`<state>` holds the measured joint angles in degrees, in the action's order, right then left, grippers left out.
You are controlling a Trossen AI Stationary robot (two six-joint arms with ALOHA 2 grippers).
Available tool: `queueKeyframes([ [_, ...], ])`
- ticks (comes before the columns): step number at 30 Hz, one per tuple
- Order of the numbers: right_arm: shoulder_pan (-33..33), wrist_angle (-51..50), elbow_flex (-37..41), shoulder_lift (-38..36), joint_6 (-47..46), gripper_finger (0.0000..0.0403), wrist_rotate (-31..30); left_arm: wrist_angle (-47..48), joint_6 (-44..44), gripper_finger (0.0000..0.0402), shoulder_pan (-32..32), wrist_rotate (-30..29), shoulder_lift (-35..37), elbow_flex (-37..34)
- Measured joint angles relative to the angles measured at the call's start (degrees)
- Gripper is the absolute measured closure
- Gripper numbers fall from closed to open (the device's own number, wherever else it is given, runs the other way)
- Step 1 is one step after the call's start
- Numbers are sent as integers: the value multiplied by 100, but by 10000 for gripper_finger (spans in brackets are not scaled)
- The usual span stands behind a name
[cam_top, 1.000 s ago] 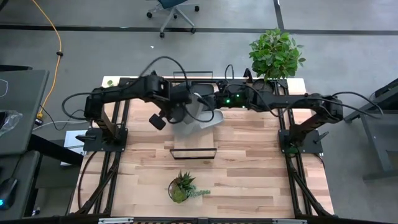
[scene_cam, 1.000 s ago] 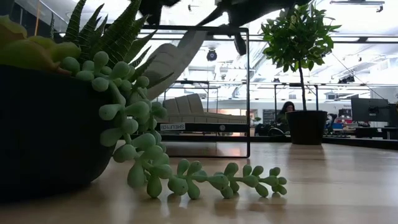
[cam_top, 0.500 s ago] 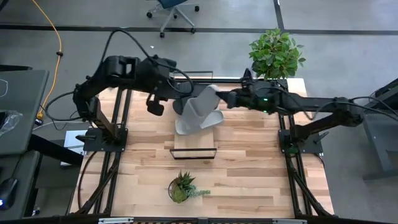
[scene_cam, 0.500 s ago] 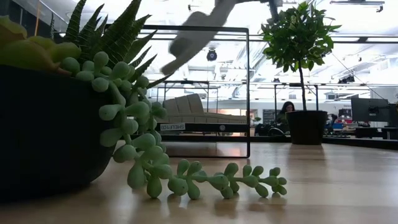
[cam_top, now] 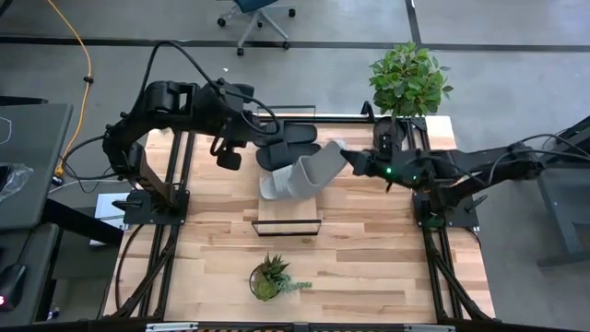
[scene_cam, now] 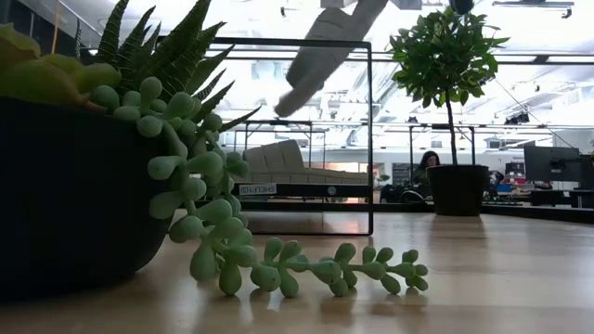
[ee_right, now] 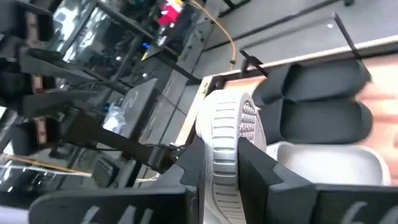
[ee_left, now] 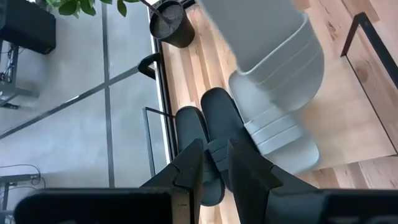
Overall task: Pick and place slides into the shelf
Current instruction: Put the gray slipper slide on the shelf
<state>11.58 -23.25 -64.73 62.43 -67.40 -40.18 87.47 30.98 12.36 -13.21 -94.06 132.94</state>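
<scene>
Presently the right claw (cam_top: pixel 348 159) holds a grey slide (cam_top: pixel 313 171) by its edge, pinched between the two fingers (ee_right: pixel 252 171), as the right wrist view shows with the ribbed sole running up between them. The slide hangs in the air, tilted, above the shelf (cam_top: pixel 288 219); in the low view it (scene_cam: pixel 327 48) rides high near the top of the black wire frame (scene_cam: pixel 370 139). Three slides are already on the board: two black ones (cam_top: pixel 293 140) at the far end and a second grey one (cam_top: pixel 275 186) just beside them, partly under the carried slide. The left claw (cam_top: pixel 232 148) stands over the far end of the shelf, near the black pair; its fingers (ee_left: pixel 189 171) are narrow with a small gap, and whether they grip anything cannot be told. Judgement: the step in hand is setting the last slide down in the free space at the near end of the board. To do it well, the slide should be levelled sole-down and turned to match the others before descent, and kept clear of the resting grey slide and the end frame. Release should come only once the sole rests flat; a drop from a tilt risks it rolling off onto the counter (cam_top: pixel 369 258). The succulent pot (cam_top: pixel 267 280) is near the shelf end and should be avoided.
</scene>
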Motion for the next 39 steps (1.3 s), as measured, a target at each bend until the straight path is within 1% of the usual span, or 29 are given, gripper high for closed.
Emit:
queueKeyframes([
  [3, 392, -158, -2, 103, -487, 359, -502, 78, -26, 339, -2, 16, 98, 2],
  [8, 980, -522, -2, 379, -1553, 360, -1357, 167, -146, 339, 0, 13, 251, 0],
  [14, 1382, -588, -2, 744, -2452, 360, -1947, 267, -149, 339, 0, 13, 440, 4],
  [18, 1616, -801, -2, 1061, -3171, 360, -2204, 260, -144, 339, -2, 15, 531, 0],
  [24, 1904, -1461, -2, 1650, -4794, 360, -2552, 259, -74, 339, 0, 72, 639, 0],
  [27, 1960, -1591, -2, 1930, -5394, 360, -2693, 257, 8, 339, -2, 76, 679, 0],
  [32, 1981, -1451, -2, 2352, -6000, 360, -2736, 257, 67, 339, -1, 80, 706, 0],
  [39, 2016, -1257, -2, 2699, -6426, 360, -2990, 256, 166, 339, -2, 323, 713, 0],
])
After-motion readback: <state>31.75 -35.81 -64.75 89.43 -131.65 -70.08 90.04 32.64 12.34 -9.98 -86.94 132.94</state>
